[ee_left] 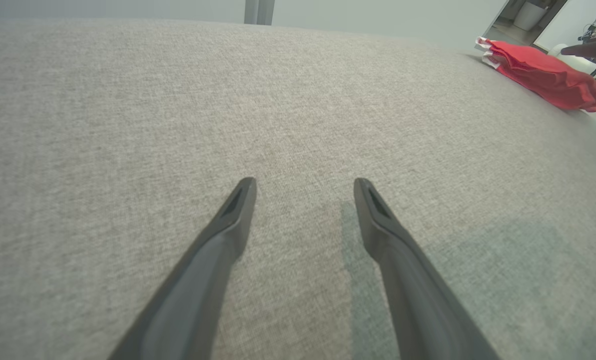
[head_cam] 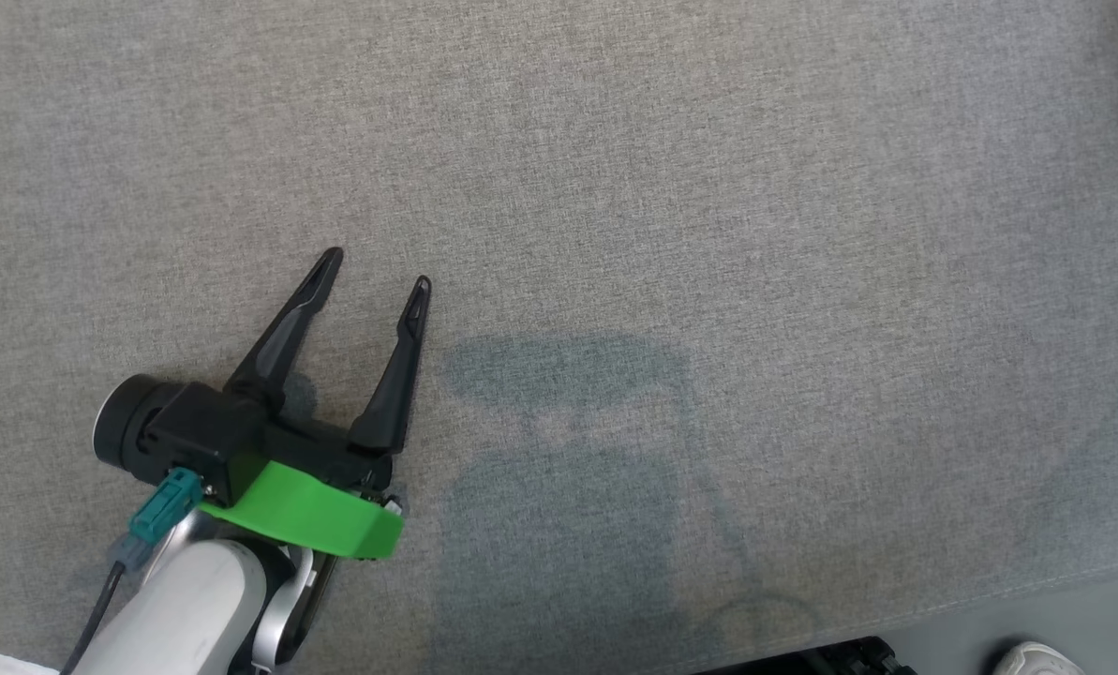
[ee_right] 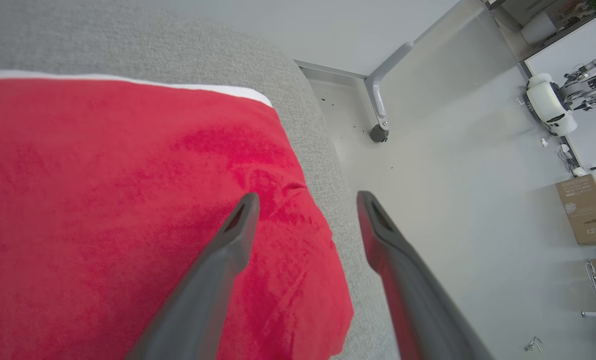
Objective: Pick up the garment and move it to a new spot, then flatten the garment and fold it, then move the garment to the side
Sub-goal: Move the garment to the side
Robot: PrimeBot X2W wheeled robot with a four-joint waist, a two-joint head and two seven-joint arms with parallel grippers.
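Right end effector (ee_right: pixel 306 197) spread over red garment (ee_right: pixel 103 200) edge.

Red garment (ee_right: pixel 128 200); grey woven surface (head_cam: pixel 708 187); black left tool (head_cam: pixel 380 267); green collar (head_cam: pixel 315 516).

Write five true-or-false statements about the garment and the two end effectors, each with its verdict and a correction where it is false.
1. The left end effector is open and holds nothing. True.
2. The red garment lies directly under the left end effector. False: bare grey surface lies under it, and the garment is far off to one side.
3. The right end effector is shut on the garment. False: its fingers are spread apart above the garment's edge.
4. The garment lies close to an edge of the grey surface. True.
5. A cardboard box sits on the grey surface. False: it stands on the floor.
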